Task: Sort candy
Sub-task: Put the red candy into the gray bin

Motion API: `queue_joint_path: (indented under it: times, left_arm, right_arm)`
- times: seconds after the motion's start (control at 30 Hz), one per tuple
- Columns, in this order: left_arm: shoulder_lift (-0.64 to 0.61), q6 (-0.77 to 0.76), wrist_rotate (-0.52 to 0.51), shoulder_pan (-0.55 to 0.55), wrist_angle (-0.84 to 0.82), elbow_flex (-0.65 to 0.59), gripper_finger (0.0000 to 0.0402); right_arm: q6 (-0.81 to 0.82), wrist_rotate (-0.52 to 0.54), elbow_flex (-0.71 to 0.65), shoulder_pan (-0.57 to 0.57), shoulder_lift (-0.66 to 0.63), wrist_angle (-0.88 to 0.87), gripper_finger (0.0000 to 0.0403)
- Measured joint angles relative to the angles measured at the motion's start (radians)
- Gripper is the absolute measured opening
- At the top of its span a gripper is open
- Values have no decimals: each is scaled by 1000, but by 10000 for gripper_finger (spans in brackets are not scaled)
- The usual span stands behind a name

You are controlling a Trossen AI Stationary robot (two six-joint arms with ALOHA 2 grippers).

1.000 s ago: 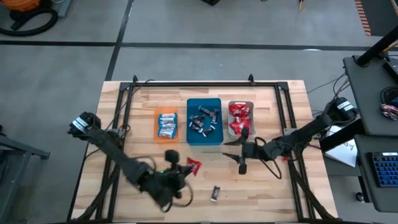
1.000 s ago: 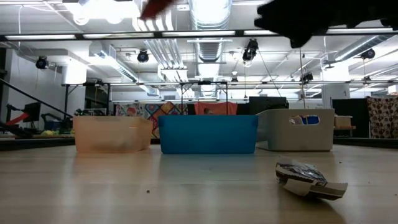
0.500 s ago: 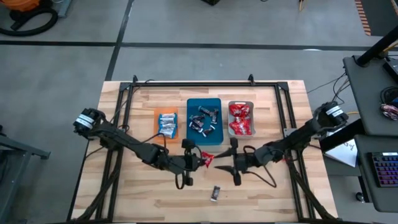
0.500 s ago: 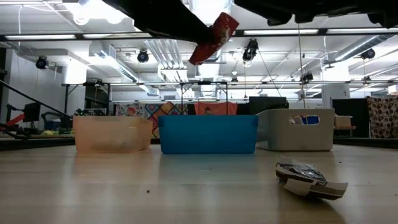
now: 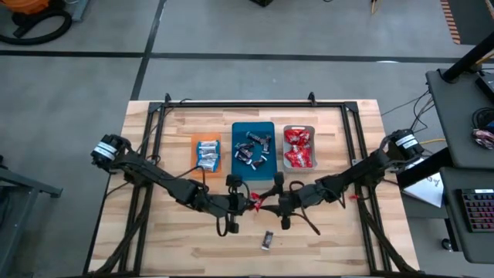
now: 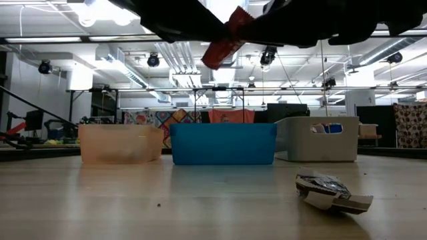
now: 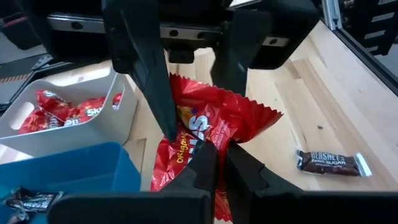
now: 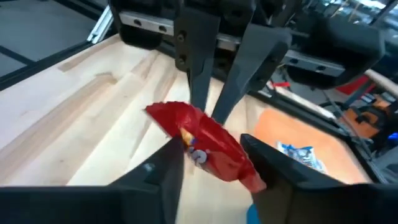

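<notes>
Red candy (image 5: 255,201) | left gripper (image 5: 245,202) jaws pinching it | right gripper (image 5: 268,202) jaws spread around it

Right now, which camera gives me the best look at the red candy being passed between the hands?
The left wrist view: the red candy fills the frame, pinched in the left hand. The right wrist view shows it smaller. The low view shows it partly hidden by arms; the high view shows only a speck.

A red candy (image 5: 257,200) with white and yellow lettering is showing between the dark left gripper (image 5: 245,199) and dark right gripper (image 5: 272,201). The orange tray (image 5: 195,149) is holding blue-and-white candies, the teal tray (image 5: 238,173) dark ones, the grey tray (image 5: 312,147) red ones. A brown candy (image 5: 268,240) is lying on pale wood.
</notes>
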Motion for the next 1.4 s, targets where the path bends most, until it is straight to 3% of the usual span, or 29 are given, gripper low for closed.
queue_joint_path:
  times: [0.27,0.57,0.77,0.83,0.93,1.07,1.13,1.27,1.4]
  left_arm:
    - [0,-7,4,0,-1,-1,3]
    - [0,-28,-46,-1,-7,-1,12]
    - [-4,-23,-94,0,-55,15,73]
    - [-5,-17,-132,1,-109,28,98]
    - [-5,-24,-175,1,-221,55,130]
    - [-6,-86,-237,1,-382,95,154]
    - [-6,-136,-258,1,-452,111,160]
    - [-6,-230,-267,2,-515,126,162]
    - [-6,-293,-264,2,-515,126,162]
  right_arm:
    - [31,-38,9,-5,-16,-65,27]
    - [40,-38,9,-7,-23,-71,14]
    - [49,-25,9,-11,-56,-134,13]
    - [79,35,9,-16,-84,-191,13]
    - [143,221,9,-39,-152,-351,12]
    - [348,546,8,-110,-259,-669,12]
    - [523,629,8,-165,-312,-849,12]
    - [919,611,4,-290,-376,-1114,12]
    - [1039,530,-4,-368,-385,-1186,12]
